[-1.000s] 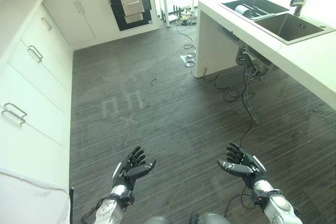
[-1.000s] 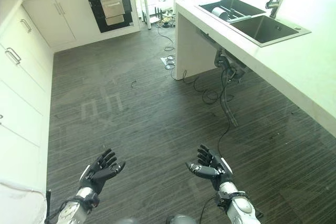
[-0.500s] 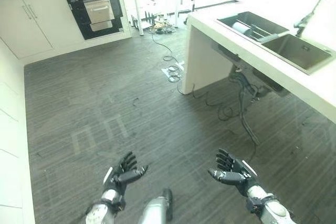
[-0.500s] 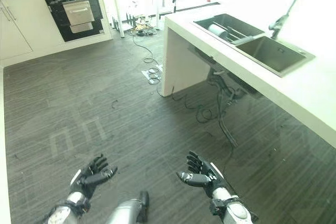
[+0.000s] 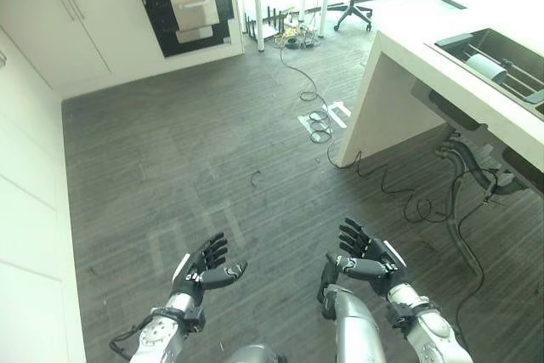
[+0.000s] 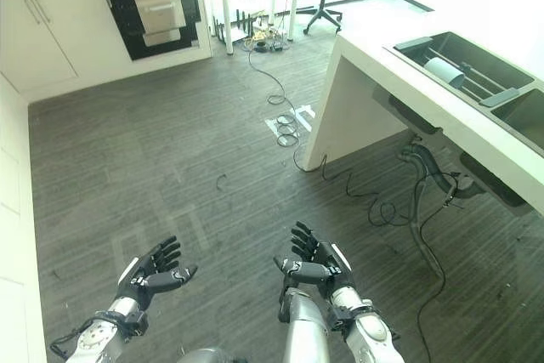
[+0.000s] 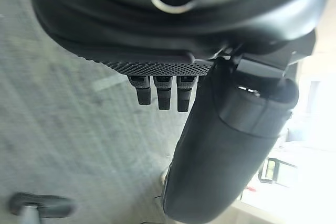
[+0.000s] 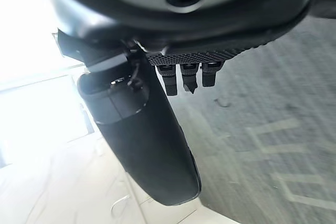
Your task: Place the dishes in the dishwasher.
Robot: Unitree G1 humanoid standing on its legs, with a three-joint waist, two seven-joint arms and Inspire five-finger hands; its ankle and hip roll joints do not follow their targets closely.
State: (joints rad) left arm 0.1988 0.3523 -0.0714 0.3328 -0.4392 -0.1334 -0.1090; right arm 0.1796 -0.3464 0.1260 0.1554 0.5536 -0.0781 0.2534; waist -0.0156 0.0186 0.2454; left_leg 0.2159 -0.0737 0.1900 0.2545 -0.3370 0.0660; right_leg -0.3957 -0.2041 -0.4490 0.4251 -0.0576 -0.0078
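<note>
The task looks barely begun; the left hand (image 5: 206, 266), low and left of centre in the left eye view, and the right hand (image 5: 367, 261), low and right of centre, both hang over bare floor (image 5: 204, 150) with fingers straight and spread, holding nothing; the wrist views agree, each showing a loose thumb and a row of fingertips with only floor past them.

No dish is held, and none can be told for sure; the one candidate is a pale cylinder (image 6: 444, 70) lying in the sink (image 6: 463, 61) at the upper right of the right eye view, beside some rods; whether it is a dish I cannot tell.

The dishwasher (image 5: 192, 4), if that is what it is, stands at the top centre of the left eye view: a dark opening in the white cabinets (image 5: 68, 31) with a silver panel in it; it could as well be an oven. It is well apart from the sink, with open floor between.

So everything is left, by my reading: reach the sink, pick up, carry across, load.

The counter (image 6: 399, 82) is cut off at the right edge; the sink's near basin is partly out of frame.
</note>
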